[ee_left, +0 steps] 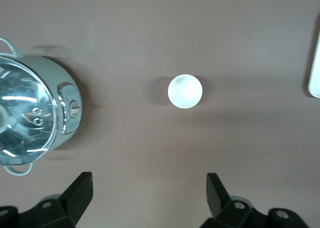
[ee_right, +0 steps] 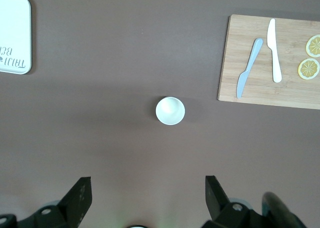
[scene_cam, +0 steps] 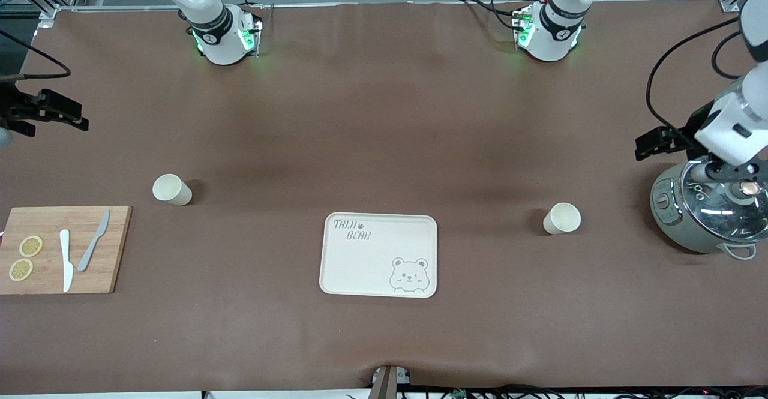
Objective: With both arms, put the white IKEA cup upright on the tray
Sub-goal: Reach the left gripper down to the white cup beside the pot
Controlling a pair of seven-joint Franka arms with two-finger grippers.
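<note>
On the brown table [scene_cam: 384,117], the cream tray [scene_cam: 379,255] lies near the front camera, midway between the arms' ends. A wooden board [scene_cam: 63,249] with two knives and lemon slices sits at the right arm's end, a grey-green cooker [scene_cam: 708,219] at the left arm's end. One white cup [scene_cam: 561,218] stands upright between tray and cooker; another cup [scene_cam: 172,189] stands beside the board. The left gripper [ee_left: 149,195] hangs over bare table near the cooker, fingers spread wide, empty. The right gripper [ee_right: 148,198] hangs over its end of the table, likewise wide and empty.

The front camera looks down from high on the whole bench [scene_cam: 384,117]. Each wrist camera looks straight down, high over one cup; all views share the tray [scene_cam: 378,255].
</note>
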